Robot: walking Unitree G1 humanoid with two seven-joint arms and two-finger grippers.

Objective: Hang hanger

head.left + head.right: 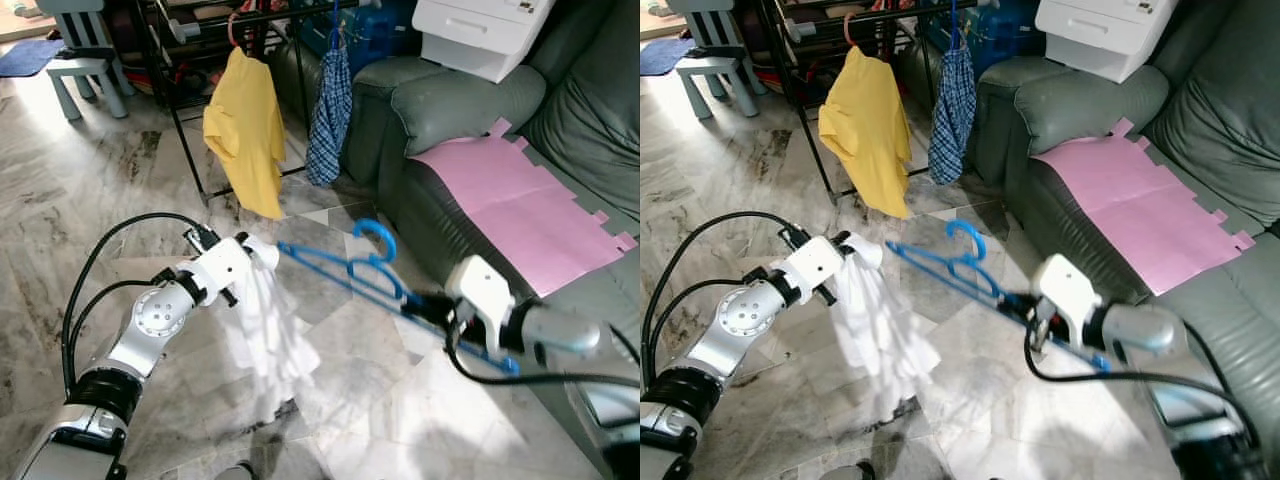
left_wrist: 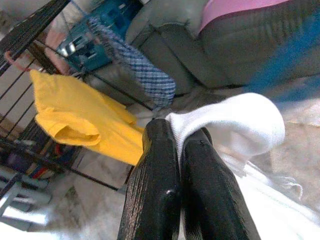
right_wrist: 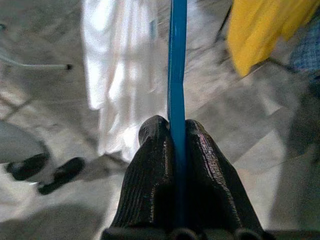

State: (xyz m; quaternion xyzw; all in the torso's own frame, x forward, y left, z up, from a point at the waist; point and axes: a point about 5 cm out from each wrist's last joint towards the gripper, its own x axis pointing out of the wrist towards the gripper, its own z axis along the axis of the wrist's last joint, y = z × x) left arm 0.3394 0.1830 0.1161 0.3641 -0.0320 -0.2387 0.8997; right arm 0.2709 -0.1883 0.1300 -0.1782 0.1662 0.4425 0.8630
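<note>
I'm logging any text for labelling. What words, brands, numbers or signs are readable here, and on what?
None can be read.
The white drawer unit on the sofa shows no legible label.
The blue hanger, white garment and yellow shirt carry no visible print.

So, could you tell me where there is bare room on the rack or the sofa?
On the rail, the gap between the yellow shirt and the checked garment is free. The pink sheet on the sofa seat is bare. The sofa's far end is crowded by a white box.
</note>
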